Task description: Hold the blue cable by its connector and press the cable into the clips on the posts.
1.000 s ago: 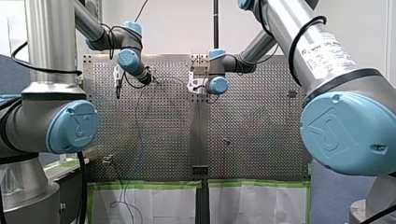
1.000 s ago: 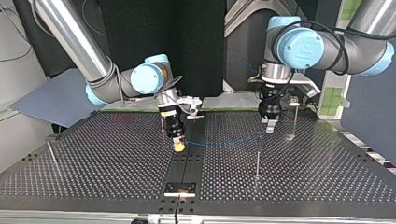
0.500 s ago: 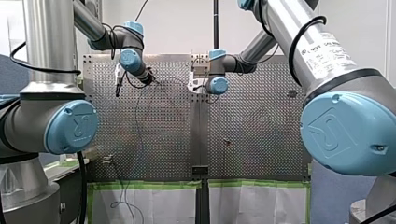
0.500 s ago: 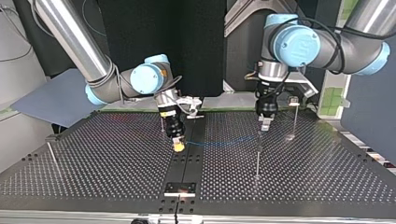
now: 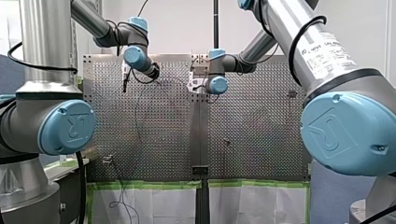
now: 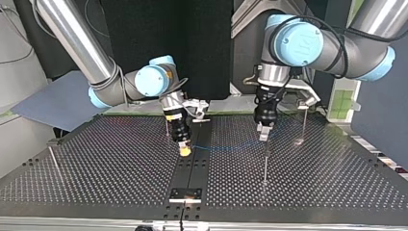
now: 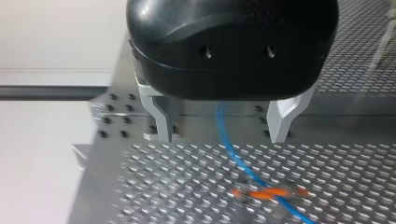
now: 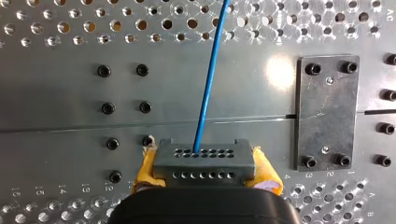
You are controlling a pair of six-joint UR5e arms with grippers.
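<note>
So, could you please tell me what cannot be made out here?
Left wrist view: the orange piece under the blue cable is blurred; whether it is a clip is unclear.
Top view: the top of the post is too small, right under my left gripper.
Front view: the connector is hidden behind my right arm.

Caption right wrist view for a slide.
Yellow-padded right gripper clamps the grey connector; blue cable runs ahead over the perforated table.

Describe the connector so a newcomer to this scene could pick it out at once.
Start at the middle of the perforated table, where my right claw points down. Between its yellow pads sits the grey connector: the only block with two rows of small holes, and the blue cable leaves it.
</note>
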